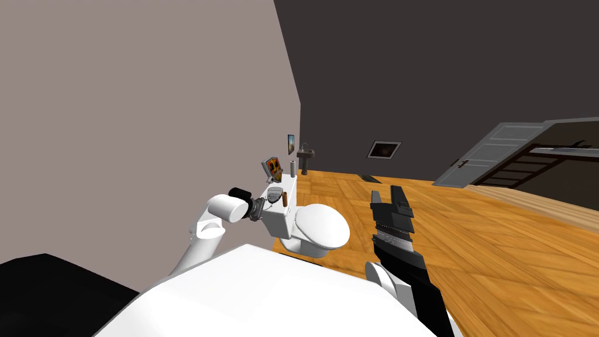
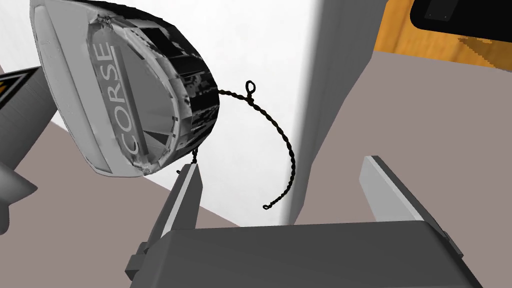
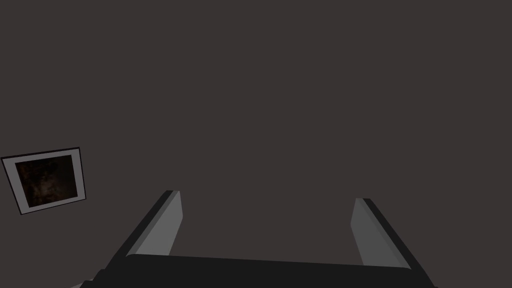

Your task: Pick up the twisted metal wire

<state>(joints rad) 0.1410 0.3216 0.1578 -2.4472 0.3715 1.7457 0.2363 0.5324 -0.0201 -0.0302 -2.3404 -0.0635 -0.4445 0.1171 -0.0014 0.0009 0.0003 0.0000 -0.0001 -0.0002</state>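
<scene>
The twisted dark wire [image 2: 281, 131] lies in a long curve on the white toilet tank lid [image 2: 250, 45]. One end runs under an oval grey tin [image 2: 130, 95] marked "CORSE"; the free end lies between my left fingers. My left gripper [image 2: 285, 189] is open just over the lid's edge, with the wire in the gap and touching neither finger. In the head view that gripper [image 1: 258, 208] sits at the near end of the tank [image 1: 279, 219]. My right gripper [image 1: 389, 196] is raised over the floor, open and empty [image 3: 267, 220].
On the tank lid stand a colourful box [image 1: 271, 167], a grey cylinder [image 1: 292, 167] and a brown stick [image 1: 285, 199]. The white toilet bowl [image 1: 319, 227] is right of the tank. A mauve wall [image 1: 146, 117] runs close on the left.
</scene>
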